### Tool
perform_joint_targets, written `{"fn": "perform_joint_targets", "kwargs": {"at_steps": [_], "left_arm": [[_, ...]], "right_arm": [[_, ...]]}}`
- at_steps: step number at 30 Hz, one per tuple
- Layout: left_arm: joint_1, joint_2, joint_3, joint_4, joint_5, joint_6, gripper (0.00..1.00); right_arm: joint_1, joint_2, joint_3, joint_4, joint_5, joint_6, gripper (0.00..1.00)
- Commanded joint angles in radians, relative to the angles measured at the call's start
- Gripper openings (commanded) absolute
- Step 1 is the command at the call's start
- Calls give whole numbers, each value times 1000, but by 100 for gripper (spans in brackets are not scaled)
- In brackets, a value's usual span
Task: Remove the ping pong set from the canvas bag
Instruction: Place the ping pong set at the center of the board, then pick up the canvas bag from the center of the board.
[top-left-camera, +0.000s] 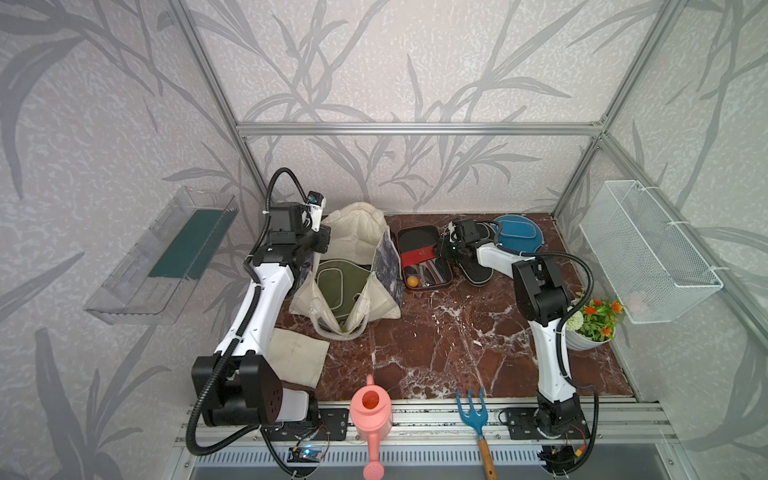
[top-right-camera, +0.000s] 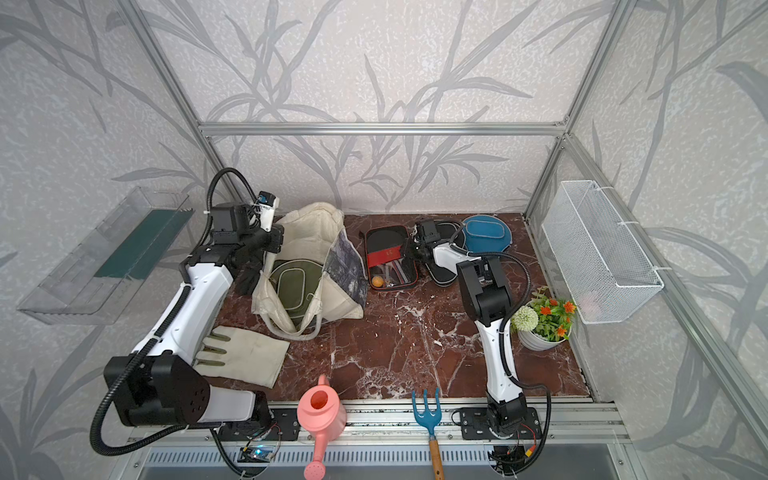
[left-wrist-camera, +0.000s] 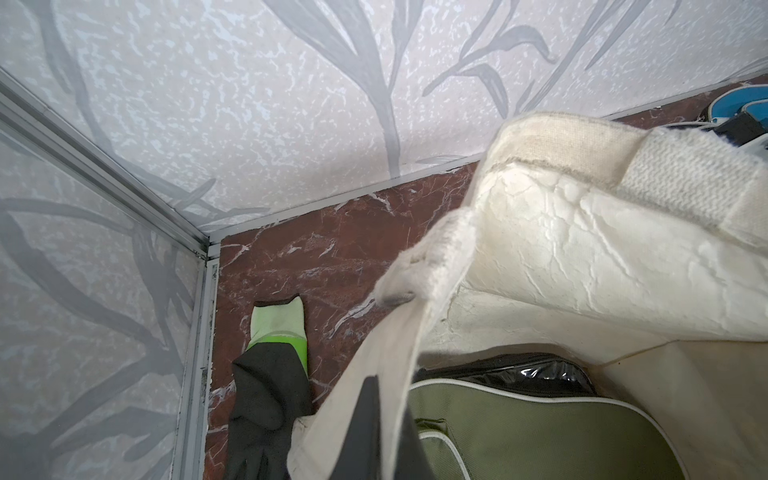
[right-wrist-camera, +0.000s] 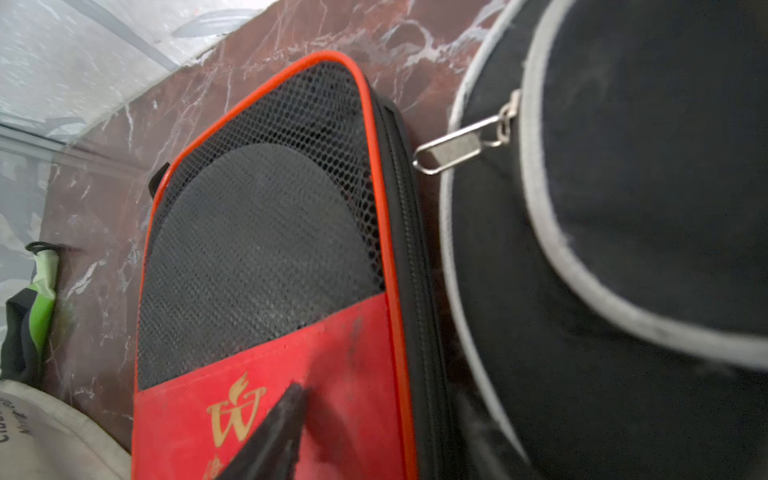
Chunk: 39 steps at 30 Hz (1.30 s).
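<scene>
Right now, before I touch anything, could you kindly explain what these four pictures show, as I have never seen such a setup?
It is a robot with a left arm and a right arm, both bolted at the table's front edge. Two pictures look down from a camera overhead. The other two come from a small camera on each arm's wrist.

On the marble table stands a cream canvas bag with an olive paddle case inside. Beside it lie a red-and-black case, a black case and a blue case. Nearer the front are a glove, a pink watering can, a blue garden fork and a flower pot.

The left tool is shut on the bag's rim. The right tool is right at the red-and-black case; it is partly open.
</scene>
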Motion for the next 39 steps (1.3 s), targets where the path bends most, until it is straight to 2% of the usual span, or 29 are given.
{"fn": "perform_joint_targets", "kwargs": {"at_steps": [1,4,11,15,19,25,33,35,36,38,39], "left_arm": [[-5,-35,43,75,37,9,0],[-4,-40,45,71,32,10,0],[-4,-67,51,39,-4,26,0],[-5,-95,46,23,-42,39,0],[-5,-121,27,12,-57,34,0],[-4,-160,-13,32,-66,18,0],[-4,-179,-37,60,-62,3,0],[-4,-180,-38,64,-61,4,0],[-5,-181,-40,65,-62,5,0],[-5,-183,-35,64,-70,8,0],[-4,-186,-35,65,-80,10,0]], "right_arm": [[-5,-85,25,-90,32,-55,76],[4,-146,27,-118,14,-93,99],[57,-359,-19,-192,-52,-201,99],[152,-514,-33,-253,-70,-256,99],[279,-625,-22,-301,-16,-244,99],[455,-613,-5,-311,92,-162,99],[514,-469,83,-372,133,-132,99],[515,-454,99,-384,129,-138,92],[516,-448,106,-390,125,-140,81],[515,-443,113,-399,116,-148,49],[514,-443,117,-404,110,-152,30]]}}
